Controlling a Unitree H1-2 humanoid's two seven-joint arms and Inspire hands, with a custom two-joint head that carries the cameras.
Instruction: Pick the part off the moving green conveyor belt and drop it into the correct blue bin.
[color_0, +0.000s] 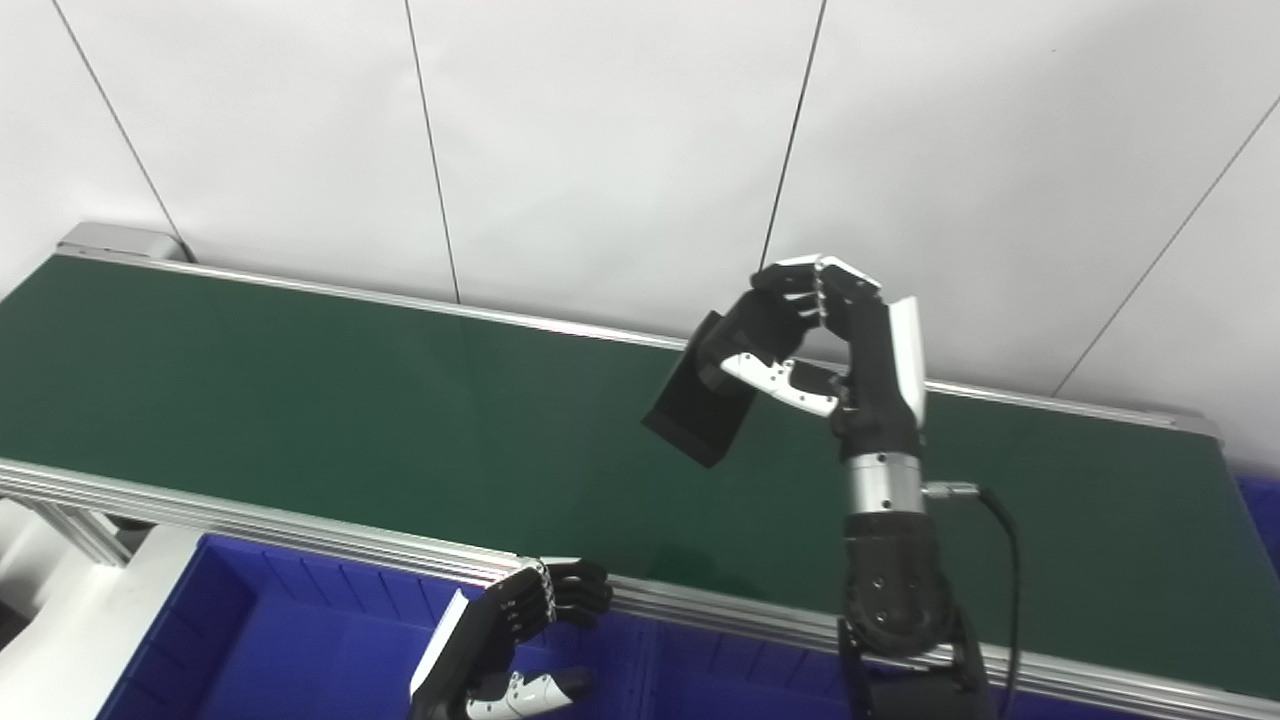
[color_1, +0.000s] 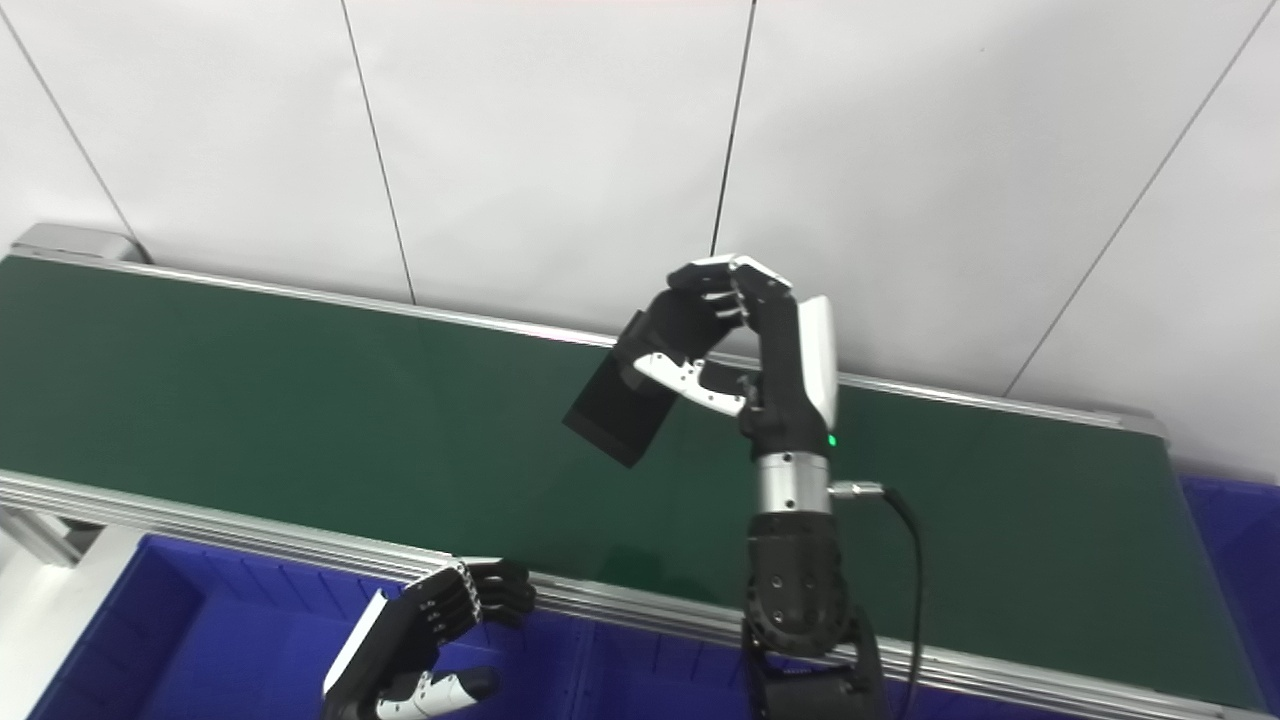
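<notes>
My right hand (color_0: 815, 335) is raised above the green conveyor belt (color_0: 300, 400) and is shut on the round body of a black part with a rectangular plate (color_0: 700, 395), which hangs tilted down to the left, clear of the belt. It also shows in the right eye view (color_1: 620, 405). My left hand (color_0: 510, 640) is low at the near side, over a blue bin (color_0: 270, 640), with fingers curled loosely apart and holding nothing.
The belt's aluminium near rail (color_0: 300, 525) runs between the belt and the blue bins. A second blue bin (color_0: 720, 690) lies right of the first, and another blue bin edge (color_0: 1262, 510) shows at the far right. A white panelled wall (color_0: 600, 130) stands behind.
</notes>
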